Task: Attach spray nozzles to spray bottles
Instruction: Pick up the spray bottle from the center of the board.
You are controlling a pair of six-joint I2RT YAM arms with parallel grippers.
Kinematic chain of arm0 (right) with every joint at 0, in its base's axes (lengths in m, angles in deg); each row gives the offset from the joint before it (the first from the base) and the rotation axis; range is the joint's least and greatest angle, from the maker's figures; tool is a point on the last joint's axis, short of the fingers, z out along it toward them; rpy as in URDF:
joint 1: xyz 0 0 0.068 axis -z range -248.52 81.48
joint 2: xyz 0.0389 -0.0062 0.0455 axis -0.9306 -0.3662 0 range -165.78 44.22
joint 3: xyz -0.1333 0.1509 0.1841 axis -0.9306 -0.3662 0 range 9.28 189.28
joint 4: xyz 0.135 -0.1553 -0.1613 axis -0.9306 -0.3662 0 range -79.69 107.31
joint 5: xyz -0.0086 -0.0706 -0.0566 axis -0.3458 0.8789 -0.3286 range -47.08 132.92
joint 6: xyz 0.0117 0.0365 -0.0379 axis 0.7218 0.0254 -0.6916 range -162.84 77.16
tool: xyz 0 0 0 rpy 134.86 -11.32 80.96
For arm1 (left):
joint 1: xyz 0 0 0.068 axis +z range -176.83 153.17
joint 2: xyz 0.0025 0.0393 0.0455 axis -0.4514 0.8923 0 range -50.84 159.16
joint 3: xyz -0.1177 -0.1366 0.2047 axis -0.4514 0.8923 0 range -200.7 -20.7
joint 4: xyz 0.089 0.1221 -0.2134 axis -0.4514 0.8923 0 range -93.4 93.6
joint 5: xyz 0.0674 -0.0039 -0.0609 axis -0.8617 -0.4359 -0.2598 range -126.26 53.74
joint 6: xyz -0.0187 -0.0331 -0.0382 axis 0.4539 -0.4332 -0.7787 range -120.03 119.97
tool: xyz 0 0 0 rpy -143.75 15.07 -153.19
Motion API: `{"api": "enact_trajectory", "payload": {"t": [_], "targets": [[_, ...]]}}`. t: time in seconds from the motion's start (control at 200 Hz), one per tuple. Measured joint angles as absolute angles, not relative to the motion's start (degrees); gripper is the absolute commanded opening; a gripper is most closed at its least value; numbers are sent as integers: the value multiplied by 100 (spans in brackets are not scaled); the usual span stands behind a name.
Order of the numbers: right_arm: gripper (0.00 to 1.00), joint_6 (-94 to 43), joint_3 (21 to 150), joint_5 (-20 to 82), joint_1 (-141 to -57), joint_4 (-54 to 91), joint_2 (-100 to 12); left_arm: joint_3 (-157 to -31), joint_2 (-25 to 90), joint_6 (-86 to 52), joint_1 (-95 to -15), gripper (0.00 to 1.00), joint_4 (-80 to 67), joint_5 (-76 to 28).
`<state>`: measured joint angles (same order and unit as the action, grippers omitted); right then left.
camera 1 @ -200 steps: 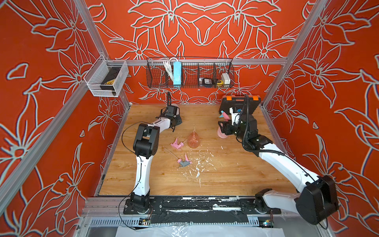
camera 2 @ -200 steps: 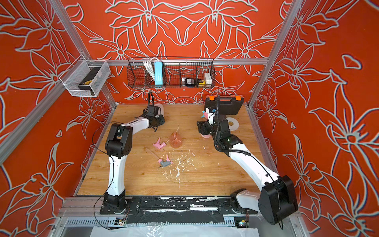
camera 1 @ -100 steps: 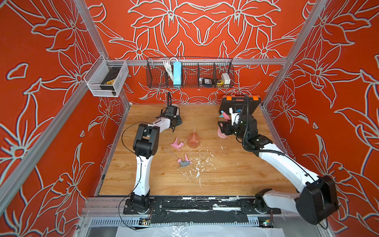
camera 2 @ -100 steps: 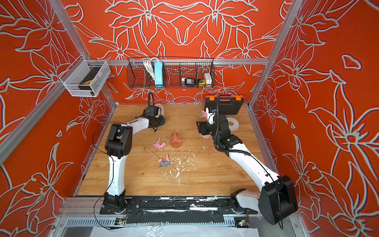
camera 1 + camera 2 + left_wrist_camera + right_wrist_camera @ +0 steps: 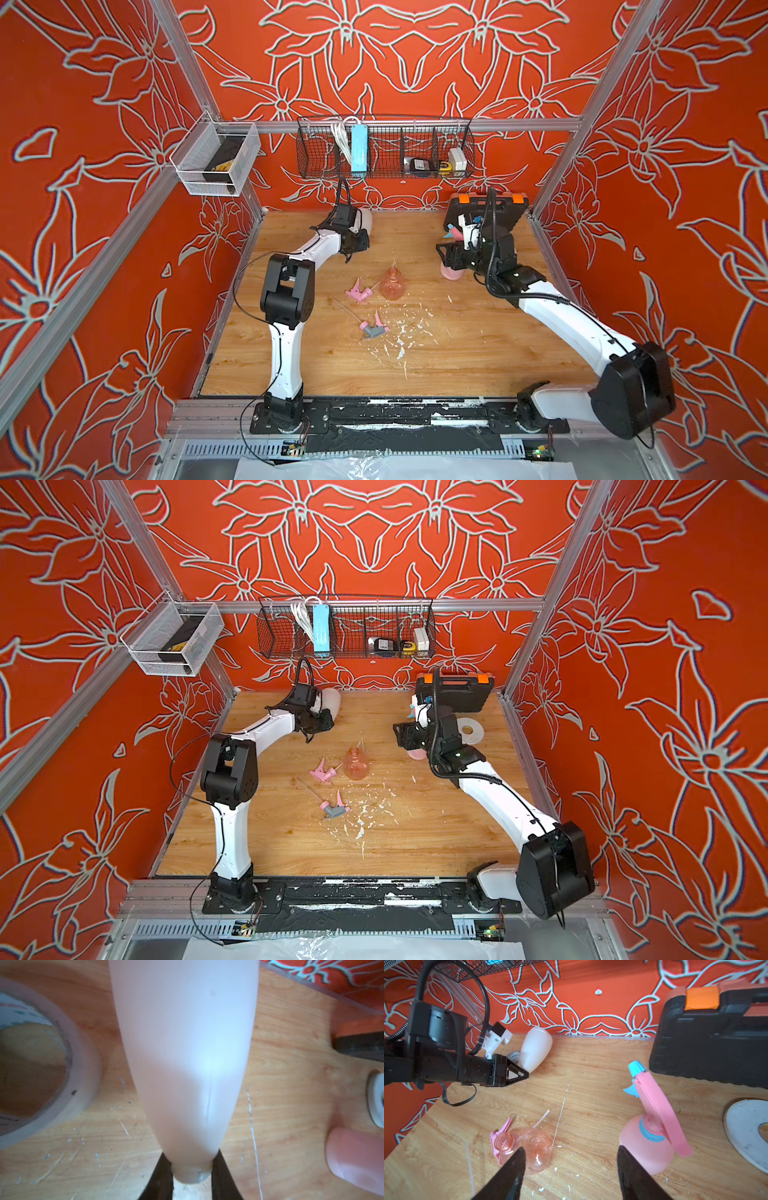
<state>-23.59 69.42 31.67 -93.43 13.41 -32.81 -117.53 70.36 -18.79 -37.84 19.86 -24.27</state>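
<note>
Jaws of the left gripper point(image 5: 191, 1167) are clamped on the narrow neck of the cream-white bottle point(image 5: 185, 1053). We see the bottle near the back wall, tilted with its broad base pointing away from the arm, and a tape roll point(image 5: 83, 1084) lies just beside it. We find the right gripper point(image 5: 571, 1150) with its jaws apart and nothing between them. It hangs over bare wood between the translucent orange bottle point(image 5: 533, 1147) and the pink bottle point(image 5: 643, 1147). The pink bottle stands upright with the pink-and-blue nozzle point(image 5: 652, 1101) on its neck, near the black-and-orange tool case point(image 5: 716, 1043). The orange bottle's neck is open, and the all-pink nozzle point(image 5: 357, 291) lies just beside it. The pink-and-grey nozzle point(image 5: 374, 328) lies nearer the front edge, apart from every bottle.
</note>
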Motion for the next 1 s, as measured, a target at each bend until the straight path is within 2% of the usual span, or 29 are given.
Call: {"api": "enact_trajectory", "payload": {"t": [0.225,0.385,0.445,0.686,1.001], "targets": [[74,-1778,8059,2606,-9343,641,-3854,-11782,6521,-1510,-3840,16,2590,-1636],[95,-878,8308,1889,-9343,714,-4088,-11605,6018,-1322,-3904,15,2745,-1068],[97,-554,8376,1694,-9343,731,-4201,-11522,5845,-1293,-3926,15,2738,-866],[97,606,8450,1458,-9343,1181,-4433,-10711,5159,-1396,-4009,13,2218,-123],[97,1389,8463,1482,-9341,1920,-4932,-10580,5141,-1599,-4295,13,1669,585]]}}
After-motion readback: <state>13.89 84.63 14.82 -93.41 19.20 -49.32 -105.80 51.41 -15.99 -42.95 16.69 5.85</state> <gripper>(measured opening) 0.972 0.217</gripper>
